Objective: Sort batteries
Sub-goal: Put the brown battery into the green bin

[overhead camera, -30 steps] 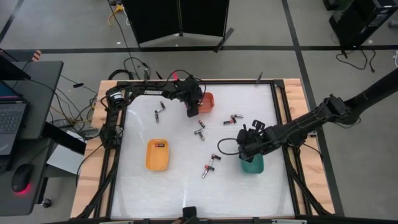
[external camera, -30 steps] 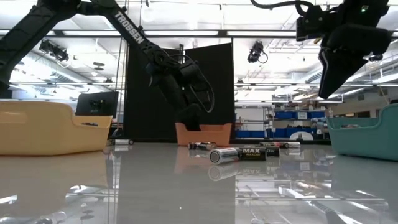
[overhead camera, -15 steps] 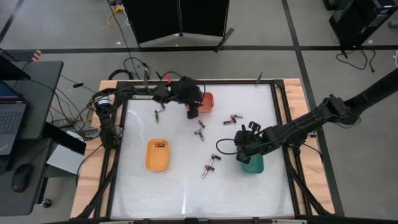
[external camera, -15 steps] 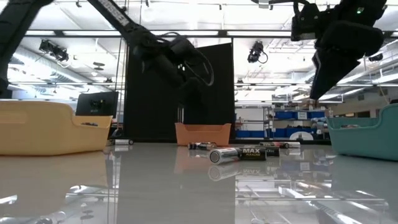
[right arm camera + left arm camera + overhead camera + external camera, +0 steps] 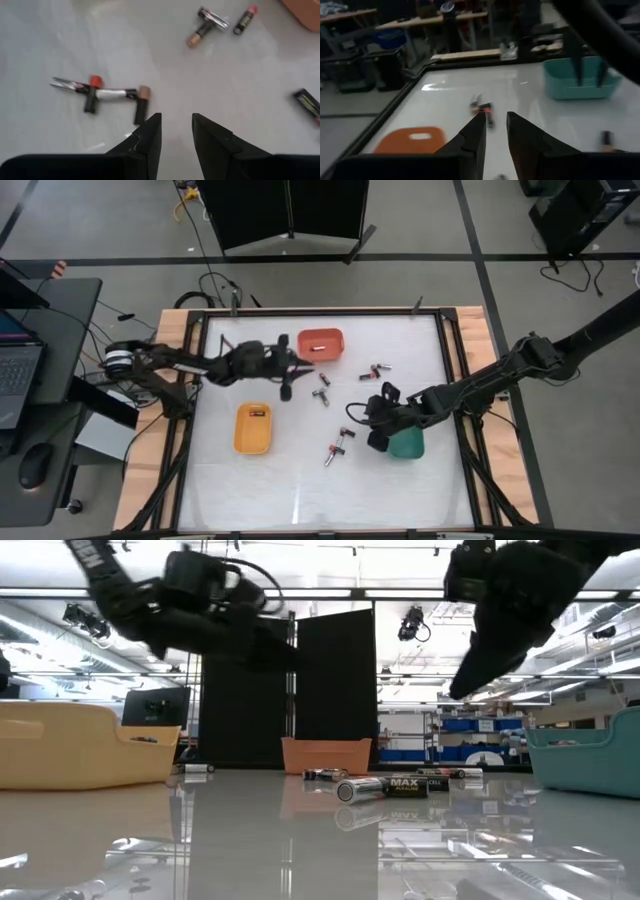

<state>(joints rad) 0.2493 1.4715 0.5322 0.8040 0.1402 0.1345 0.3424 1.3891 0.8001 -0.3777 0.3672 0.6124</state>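
Between picks — both arms reached for loose batteries on the bench (image 5: 300, 490).

Left claw (image 5: 287, 390) and right claw (image 5: 374, 442), each narrowly parted and empty, hung over mid-bench; batteries (image 5: 338, 446) lay scattered there — next, descend and grip one.

An orange tray (image 5: 320, 343), a yellow tray (image 5: 252, 428) and a green tray (image 5: 408, 444) are sitting well apart on the white table (image 5: 250, 490)

White surface (image 5: 300, 480); orange tray (image 5: 320, 342) at twelve o'clock, yellow tray (image 5: 252, 430) at eight, teal tray (image 5: 406, 444) at four. Batteries (image 5: 112, 95) are dark and silvery with red and copper ends.
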